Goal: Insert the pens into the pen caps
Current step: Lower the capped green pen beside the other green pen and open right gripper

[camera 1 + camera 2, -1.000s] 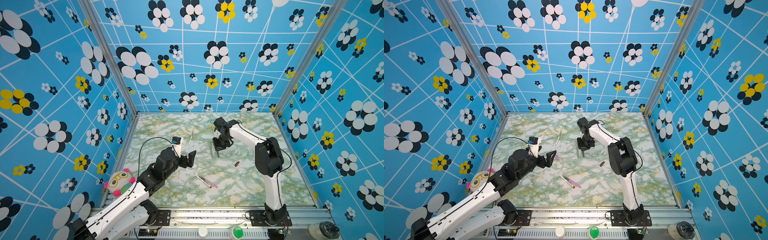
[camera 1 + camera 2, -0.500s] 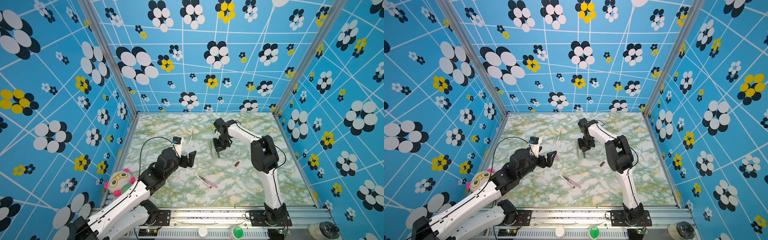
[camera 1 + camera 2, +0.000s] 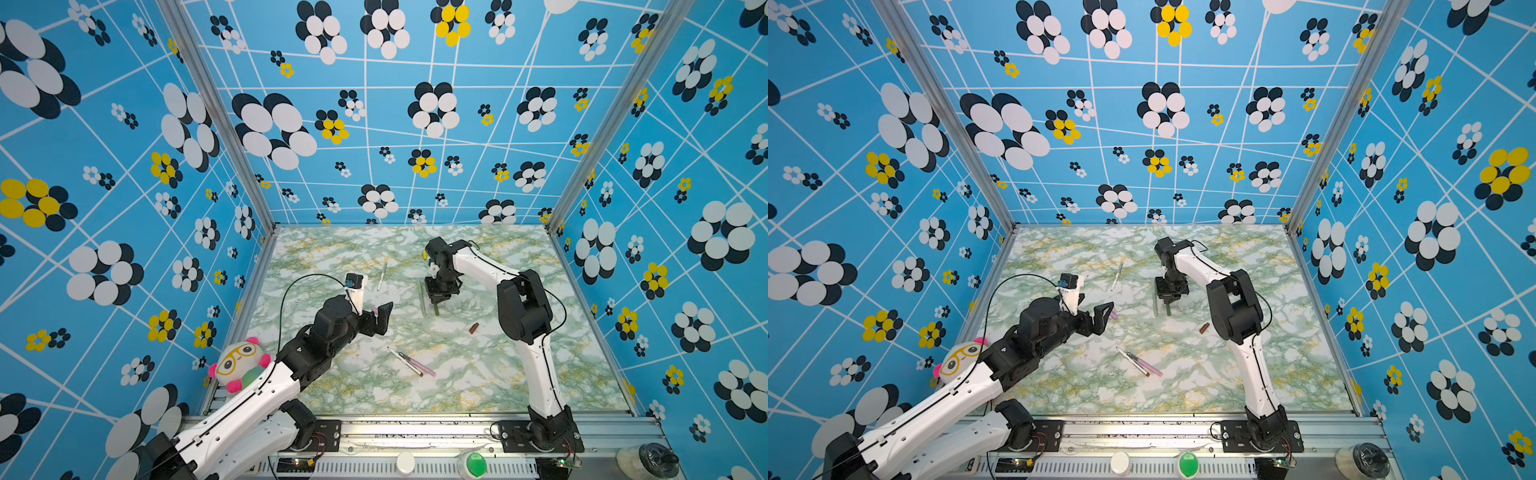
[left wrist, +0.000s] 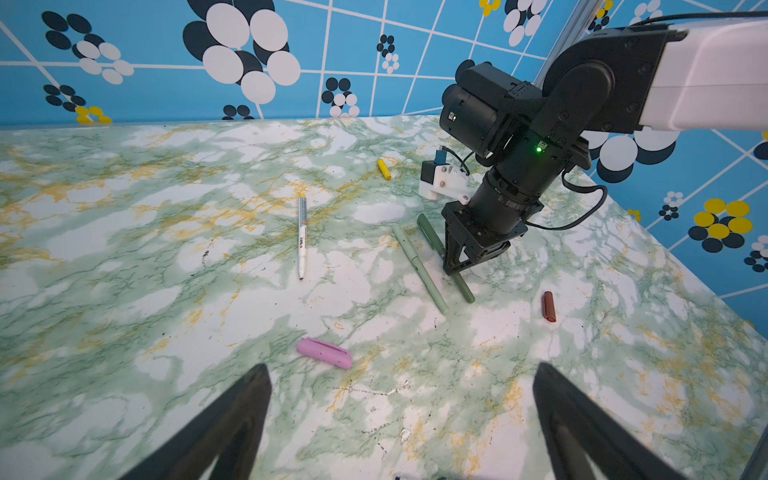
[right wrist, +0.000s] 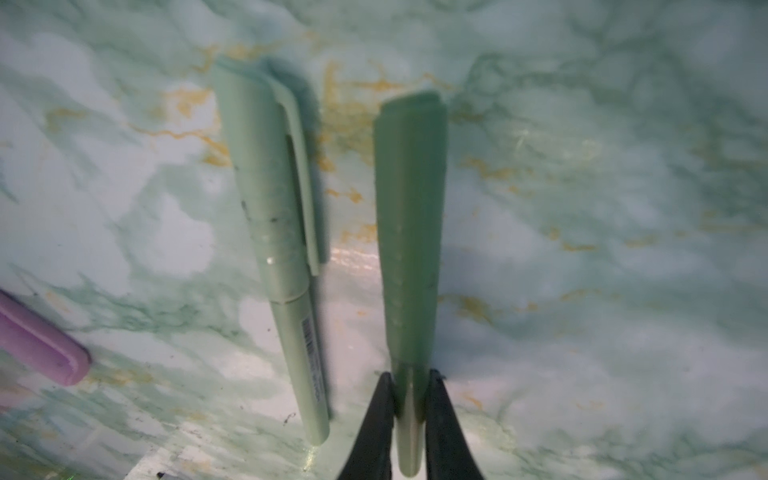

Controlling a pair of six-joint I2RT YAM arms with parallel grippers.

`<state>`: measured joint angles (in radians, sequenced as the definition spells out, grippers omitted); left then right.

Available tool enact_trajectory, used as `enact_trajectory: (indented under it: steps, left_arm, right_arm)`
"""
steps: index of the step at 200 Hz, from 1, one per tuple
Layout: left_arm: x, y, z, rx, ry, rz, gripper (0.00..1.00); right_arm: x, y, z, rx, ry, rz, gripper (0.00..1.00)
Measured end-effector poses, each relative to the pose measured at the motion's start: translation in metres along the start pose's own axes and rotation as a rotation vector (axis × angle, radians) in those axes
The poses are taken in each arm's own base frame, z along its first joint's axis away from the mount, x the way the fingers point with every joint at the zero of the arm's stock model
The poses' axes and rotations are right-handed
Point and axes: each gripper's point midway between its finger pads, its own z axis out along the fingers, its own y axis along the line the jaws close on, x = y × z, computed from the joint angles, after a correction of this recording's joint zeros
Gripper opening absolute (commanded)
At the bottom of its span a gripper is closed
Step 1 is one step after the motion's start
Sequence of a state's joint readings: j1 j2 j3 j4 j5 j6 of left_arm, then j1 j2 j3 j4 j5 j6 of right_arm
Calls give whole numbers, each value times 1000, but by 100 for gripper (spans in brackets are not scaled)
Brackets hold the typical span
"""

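My right gripper (image 3: pixel 441 297) (image 5: pixel 409 386) points down at the marble table, shut on the dark green pen (image 5: pixel 409 228) (image 4: pixel 463 289), which lies flat at table level and seems capped. Just beside it lies the pale green pen (image 5: pixel 274 232) (image 3: pixel 422 297), wearing its cap. My left gripper (image 4: pixel 400 374) (image 3: pixel 382 320) hovers open and empty near the pink cap (image 4: pixel 324 353) (image 3: pixel 1113 315). A white-yellow pen (image 4: pixel 302 237) (image 3: pixel 382 275) lies farther back. The yellow cap (image 4: pixel 384 169) sits behind my right gripper. The brown cap (image 3: pixel 473 328) lies at the right. The pink pen (image 3: pixel 422 368) and a white pen (image 3: pixel 403 360) lie together at the front.
Blue flowered walls close the table (image 3: pixel 519 374) on three sides. A plush toy (image 3: pixel 239 365) sits beside my left arm near the front left corner. A metal rail (image 3: pixel 415 432) runs along the front edge.
The right arm's elbow has swung a little to the left while its gripper stayed over the dark green pen. The left arm has not moved.
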<state>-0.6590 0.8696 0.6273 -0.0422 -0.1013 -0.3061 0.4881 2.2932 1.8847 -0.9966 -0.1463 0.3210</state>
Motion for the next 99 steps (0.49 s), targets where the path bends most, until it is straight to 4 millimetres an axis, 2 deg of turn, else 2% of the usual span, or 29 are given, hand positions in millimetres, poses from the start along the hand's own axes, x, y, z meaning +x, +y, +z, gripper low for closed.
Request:
enact_trajectory:
  steps: [50,99]
  left_arm:
    - [1,1,0,-1,5,-1,99]
    - [3,1,0,-3,11,0,99]
  right_arm:
    - [-4,-3,3,21,4,6,26]
    - [-4,-4,3,29,4,6,29]
